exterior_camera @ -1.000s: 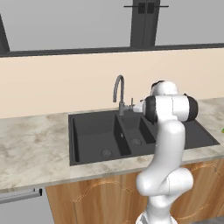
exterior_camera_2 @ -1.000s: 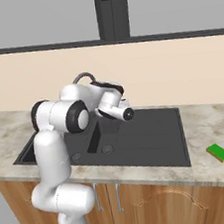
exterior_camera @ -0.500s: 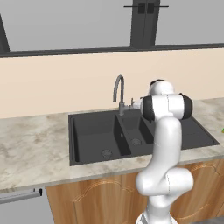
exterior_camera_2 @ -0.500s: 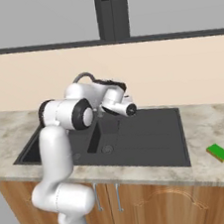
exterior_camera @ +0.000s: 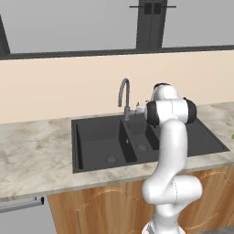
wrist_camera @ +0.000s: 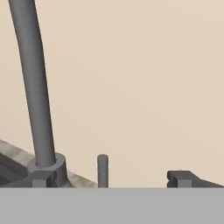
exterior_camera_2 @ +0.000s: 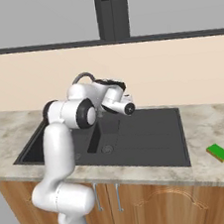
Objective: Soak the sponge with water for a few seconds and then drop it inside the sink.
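The sponge (exterior_camera_2: 219,153), green over yellow, lies flat on the stone counter to the right of the sink (exterior_camera_2: 180,140); a green sliver of it shows at the frame edge (exterior_camera: 232,135). My gripper (exterior_camera_2: 110,84) is at the back of the sink beside the grey gooseneck faucet (exterior_camera: 123,95), far from the sponge. In the hand view the gripper (wrist_camera: 109,180) is open, with the faucet's small upright handle (wrist_camera: 103,169) standing between the fingertips (wrist_camera: 181,178) and the faucet neck (wrist_camera: 34,87) at the left. No water is in view. The gripper holds nothing.
The black double-basin sink (exterior_camera: 75,137) has a round drain in each basin. The beige wall rises right behind the faucet. Marbled counter (exterior_camera: 32,155) runs left of the sink, with wooden cabinet fronts (exterior_camera_2: 161,202) below.
The arm has edged a little toward the faucet at the back of the sink. The gripper stays open, and the sponge has not moved.
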